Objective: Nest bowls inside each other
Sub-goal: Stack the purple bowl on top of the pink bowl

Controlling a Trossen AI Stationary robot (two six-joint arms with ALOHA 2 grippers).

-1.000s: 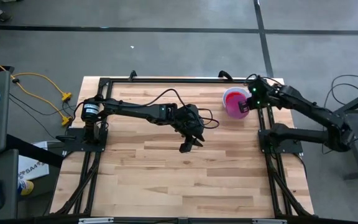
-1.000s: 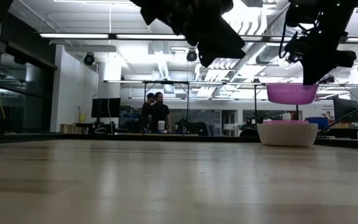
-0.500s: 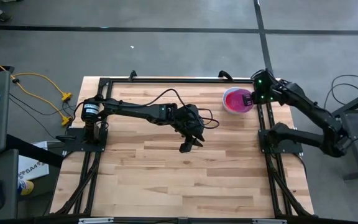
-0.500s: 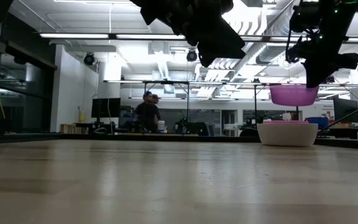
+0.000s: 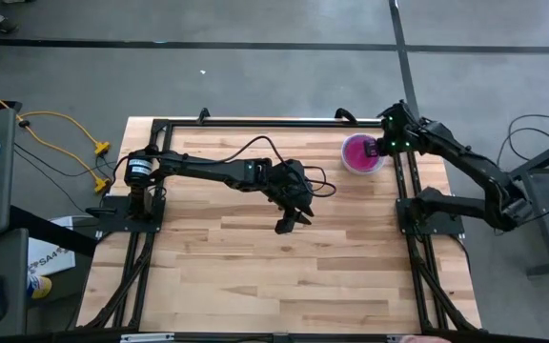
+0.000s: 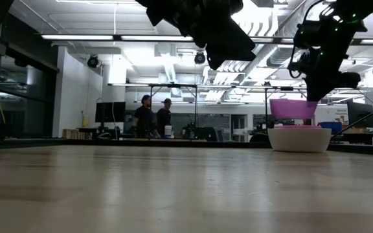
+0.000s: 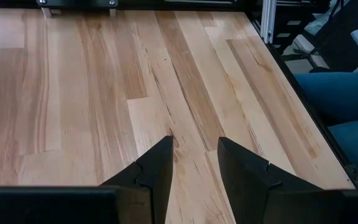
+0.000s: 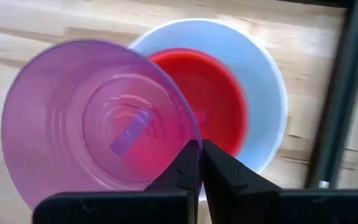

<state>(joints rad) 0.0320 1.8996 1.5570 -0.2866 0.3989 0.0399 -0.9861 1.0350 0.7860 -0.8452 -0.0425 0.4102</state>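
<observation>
1. Purple bowl (image 8: 98, 124): it hangs at the far right corner of the worktop (image 5: 255, 257), its rim pinched between the pressed-together fingers of your right claw (image 8: 201, 163). In the low view it sits just above the stack (image 6: 299, 138), not yet seated in it.
2. Stack: the right wrist view shows a red bowl (image 8: 207, 99) nested in a white bowl (image 8: 266, 81). Any other bowls beneath cannot be made out.
3. Alignment: in the right wrist view the purple bowl lies off to one side of the red bowl's centre, overlapping only part of it. Centre it over the red bowl before you go down further.
4. Descent: keep the purple bowl level. A tilted rim is likely to catch the stack's edge and push the light stack along the worktop.
5. Release: spread the fingers only once the bowl sits down inside the red one, then lift straight up so the rim is not dragged.
6. Left claw (image 5: 292, 221): it hovers over mid-worktop with fingers spread and holding nothing; leave it there.
</observation>
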